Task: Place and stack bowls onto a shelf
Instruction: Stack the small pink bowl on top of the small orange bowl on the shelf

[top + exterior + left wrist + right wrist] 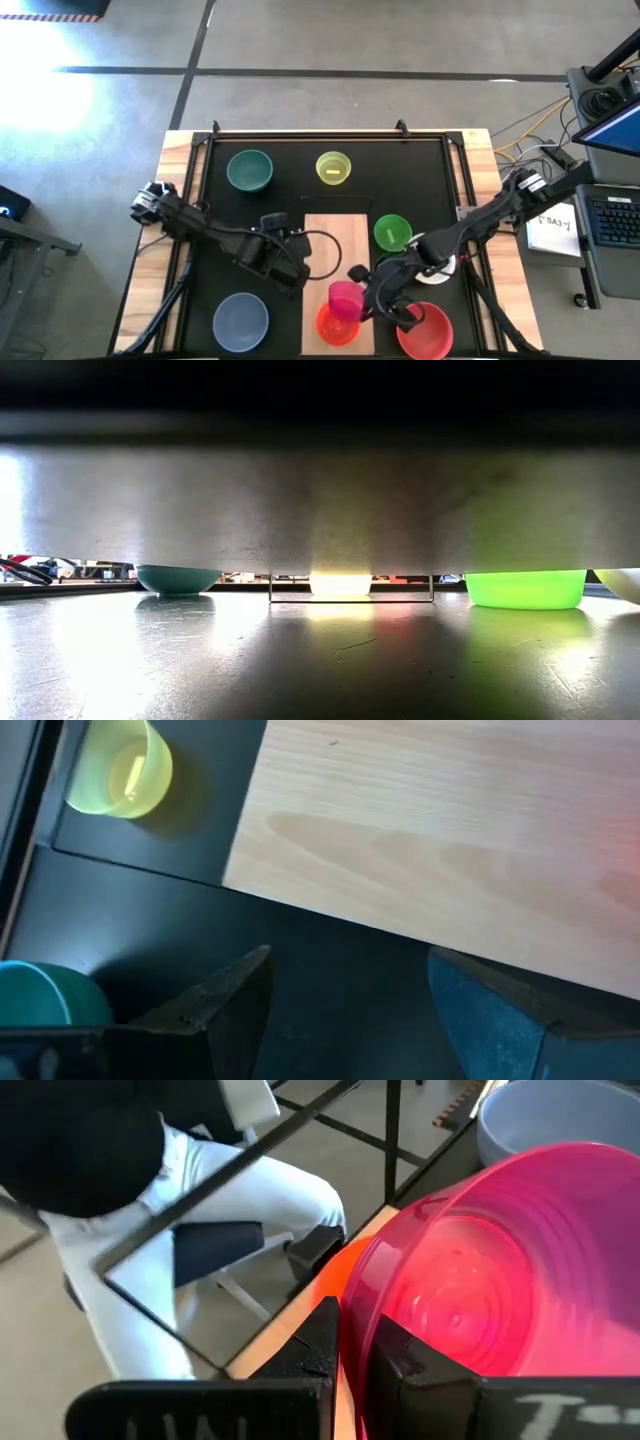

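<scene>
Right gripper (360,291) is down at the near end of the shelf (335,245), fingers pinched tight on the rim of the magenta bowl (347,300), and the right wrist view shows that rim squeezed between the two dark fingers (325,1345), bowl tipped on its side. From above, the magenta bowl sits over the orange-red bowl (333,327), which rests on the shelf's near end; whether the two touch I cannot tell. Red bowl (428,333) lies just right of them on the black tabletop (280,200), partly under the right arm. A sliver of white bowl (440,277) peeks out beneath that arm, near the green bowl (392,232), which sits just off the shelf's right edge.

Left gripper (285,262) hangs just left of the shelf, fingers spread wide and holding nothing; its wrist view shows the two fingers (225,995) apart over the dark tabletop with the pale board edge beyond them. Yellow bowl (333,168) stands beyond the shelf's far end, teal bowl (249,170) to its left, both upright. Grey-blue bowl (240,321) rests at the near left, well apart from the shelf. In the right wrist view a seated person in white trousers (220,1190) shows beyond the table
</scene>
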